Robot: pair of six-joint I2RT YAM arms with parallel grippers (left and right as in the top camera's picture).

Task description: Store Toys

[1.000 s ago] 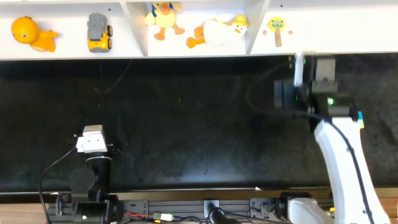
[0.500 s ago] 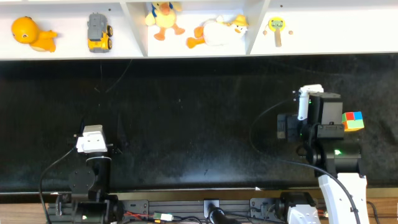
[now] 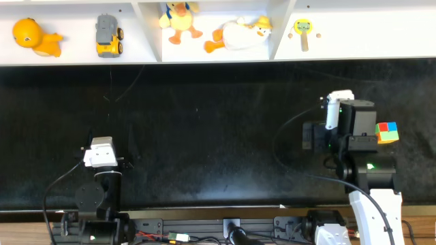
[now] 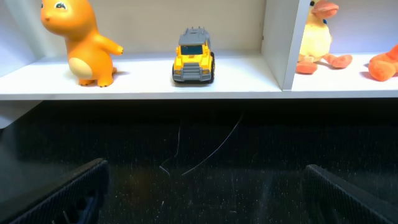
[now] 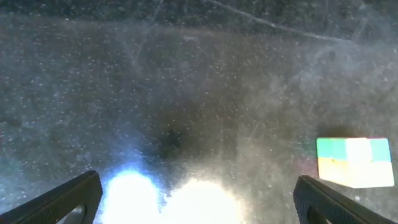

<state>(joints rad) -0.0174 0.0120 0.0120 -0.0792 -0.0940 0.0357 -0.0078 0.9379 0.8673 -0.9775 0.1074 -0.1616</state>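
Note:
A multicoloured cube [image 3: 386, 132] lies on the black table mat at the right. My right arm [image 3: 351, 129] hangs just left of it, pointing down at the mat. In the right wrist view the cube [image 5: 354, 162] lies off to one side of my right gripper [image 5: 199, 205], which is open and holds nothing. My left gripper [image 4: 205, 199] is open and empty, low near its base and facing the shelf. On the white shelf [image 3: 218, 56] stand an orange figure [image 3: 34, 35], a yellow and grey truck [image 3: 109, 35], a yellow duck [image 3: 179, 20], a white duck [image 3: 238, 35] and a small rattle [image 3: 302, 30].
White dividers [image 3: 149, 27] split the shelf into compartments; the rightmost one has bare floor [image 3: 368, 34] beside the rattle. The left wrist view faces the orange figure [image 4: 84, 40] and the truck [image 4: 194, 56]. Black mat [image 3: 204, 129] spreads between the arms.
My right arm drew back from near the shelf toward its base, uncovering the cube beside it; since half a second ago it has barely moved. The left arm stayed still.

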